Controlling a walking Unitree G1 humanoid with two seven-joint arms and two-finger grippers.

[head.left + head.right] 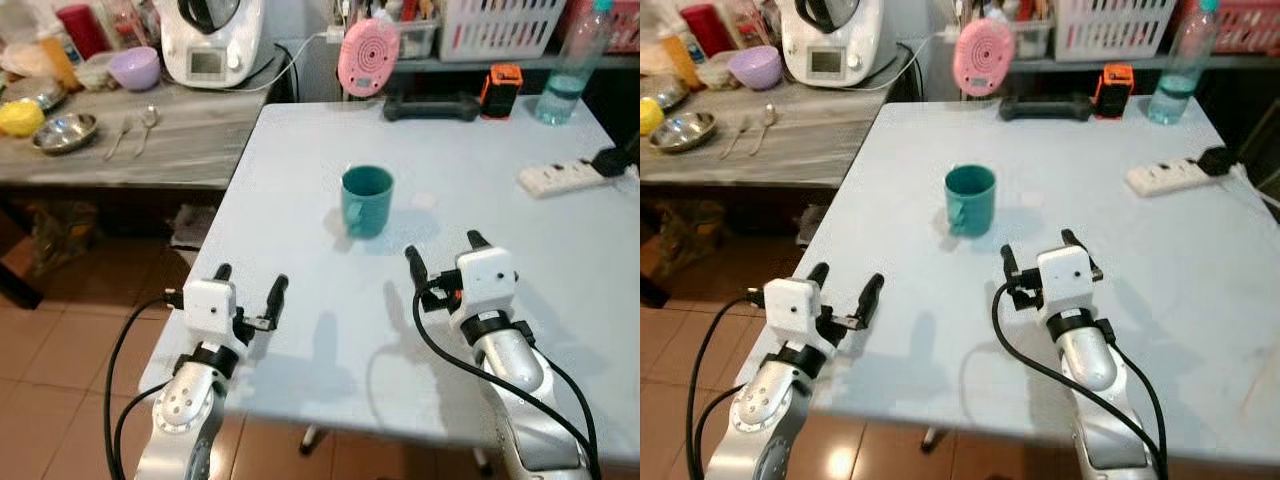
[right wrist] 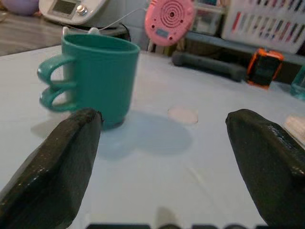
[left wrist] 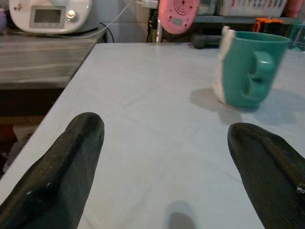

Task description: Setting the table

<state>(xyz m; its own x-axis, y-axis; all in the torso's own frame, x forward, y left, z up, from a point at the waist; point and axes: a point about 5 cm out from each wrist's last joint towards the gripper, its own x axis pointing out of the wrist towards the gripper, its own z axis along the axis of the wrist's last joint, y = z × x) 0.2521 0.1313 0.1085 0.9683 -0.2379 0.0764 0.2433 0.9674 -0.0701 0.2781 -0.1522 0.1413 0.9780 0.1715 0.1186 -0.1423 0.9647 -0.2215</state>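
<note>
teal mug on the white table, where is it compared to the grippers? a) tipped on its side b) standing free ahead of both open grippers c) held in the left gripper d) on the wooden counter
b: the teal mug stands upright on the white table, apart from the open left gripper and right gripper.

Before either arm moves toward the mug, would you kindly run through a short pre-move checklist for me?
1. Teal mug upright on the white table: ok.
2. Right gripper open, holding nothing: ok.
3. Left gripper open, holding nothing: ok.
4. Bare tabletop between both grippers and the mug: ok.
5. Mug handle faces the robot's left: ok.
6. Mug contents: cannot tell.
</note>
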